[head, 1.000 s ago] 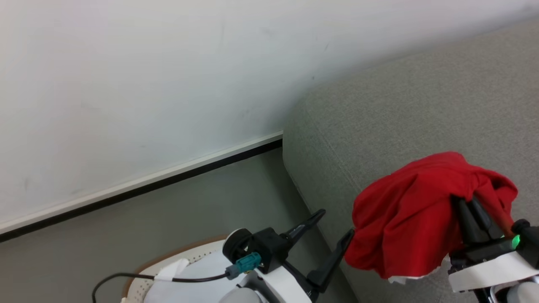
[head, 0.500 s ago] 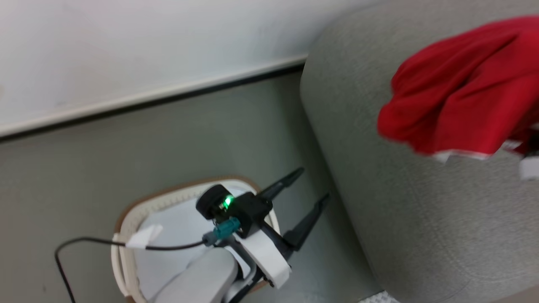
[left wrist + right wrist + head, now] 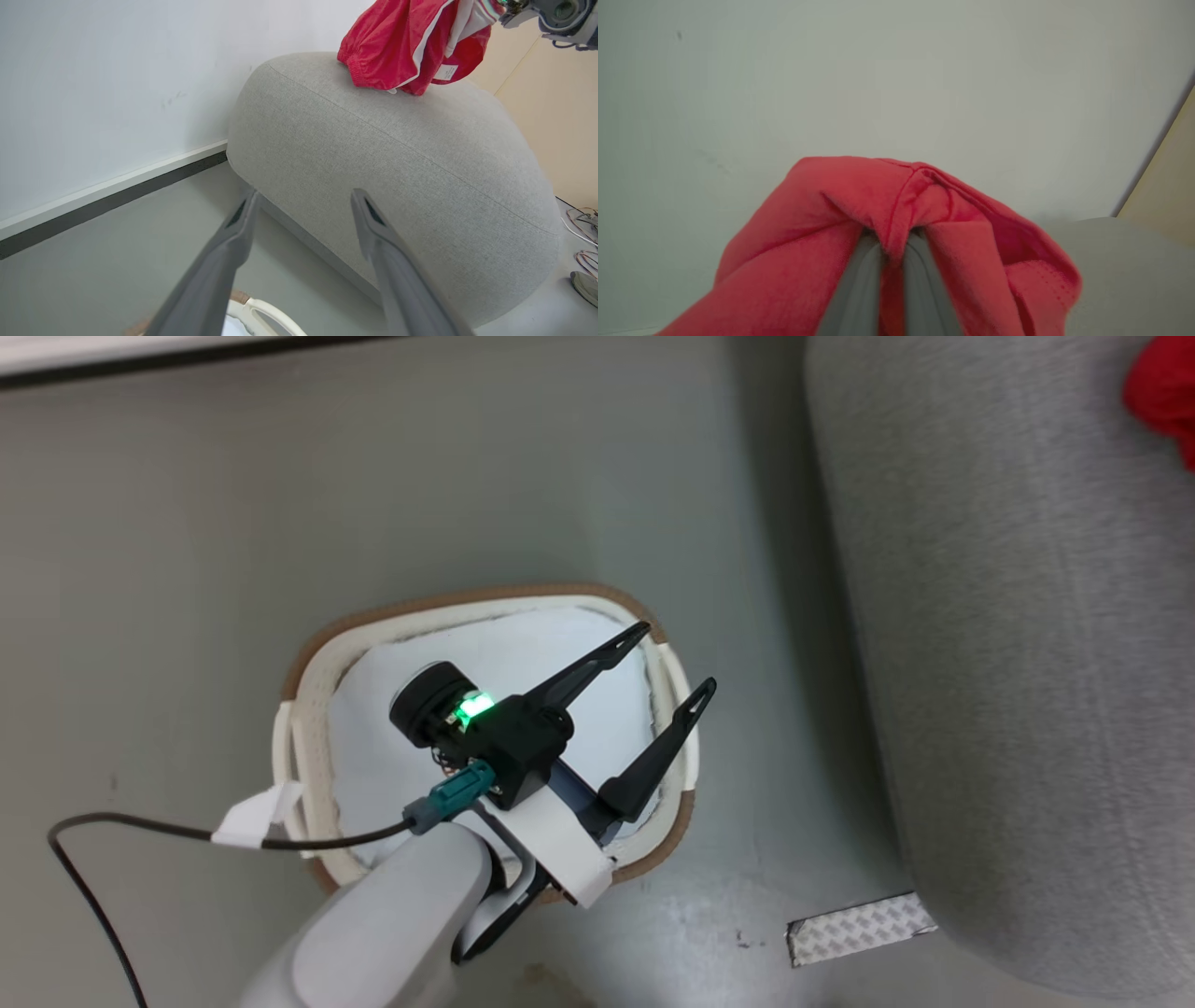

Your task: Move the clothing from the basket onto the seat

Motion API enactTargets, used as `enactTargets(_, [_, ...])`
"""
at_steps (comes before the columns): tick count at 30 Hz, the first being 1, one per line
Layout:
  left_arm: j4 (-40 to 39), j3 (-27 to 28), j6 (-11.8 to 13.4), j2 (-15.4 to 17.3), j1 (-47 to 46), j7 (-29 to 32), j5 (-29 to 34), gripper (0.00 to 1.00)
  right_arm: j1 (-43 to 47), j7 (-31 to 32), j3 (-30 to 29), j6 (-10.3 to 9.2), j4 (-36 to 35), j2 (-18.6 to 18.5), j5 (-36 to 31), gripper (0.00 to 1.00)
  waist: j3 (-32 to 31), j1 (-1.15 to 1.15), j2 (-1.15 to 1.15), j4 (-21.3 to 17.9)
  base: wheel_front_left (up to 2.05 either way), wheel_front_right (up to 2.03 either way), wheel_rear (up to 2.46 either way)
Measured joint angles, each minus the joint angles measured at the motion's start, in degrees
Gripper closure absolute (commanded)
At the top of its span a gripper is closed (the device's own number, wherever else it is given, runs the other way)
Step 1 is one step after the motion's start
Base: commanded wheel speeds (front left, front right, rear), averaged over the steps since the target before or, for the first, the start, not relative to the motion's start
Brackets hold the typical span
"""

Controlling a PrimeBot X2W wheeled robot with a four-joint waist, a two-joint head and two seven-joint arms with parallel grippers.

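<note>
Clothing (image 3: 392, 46) is red with white trim, seat (image 3: 397, 154) light grey, basket (image 3: 313, 747) cream, brown-rimmed.

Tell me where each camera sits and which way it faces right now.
Head view: on the robot's head, looking steeply down at the floor, basket and seat; the open left gripper and its pale forearm show.
Left wrist view: low over the basket, looking along its own two fingers at seat and wall.
Right wrist view: above the seat, facing the wall; the right gripper is shut on the clothing.
Shared: all three show seat and clothing.
</note>
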Motion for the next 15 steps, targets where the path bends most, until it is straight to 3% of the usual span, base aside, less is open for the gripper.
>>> enactTargets(8, [0.20,0.11,0.16,0.36,-0.31,-0.24,-0.01,0.00,-1.03,2.12,1.68,0.00,17.66,0.21,-2.89,1.00,2.22,-0.01,0.00,2.66,0.00,0.00,0.00])
enactTargets(15, [0.87,0.07,0.40,0.18,-0.48,-0.73,-0.14,0.00,-2.21,3.46,5.27,0.00,25.40,0.89,-1.92,0.97,0.66,-0.01,0.00,2.44,0.00,0.00,0.00])
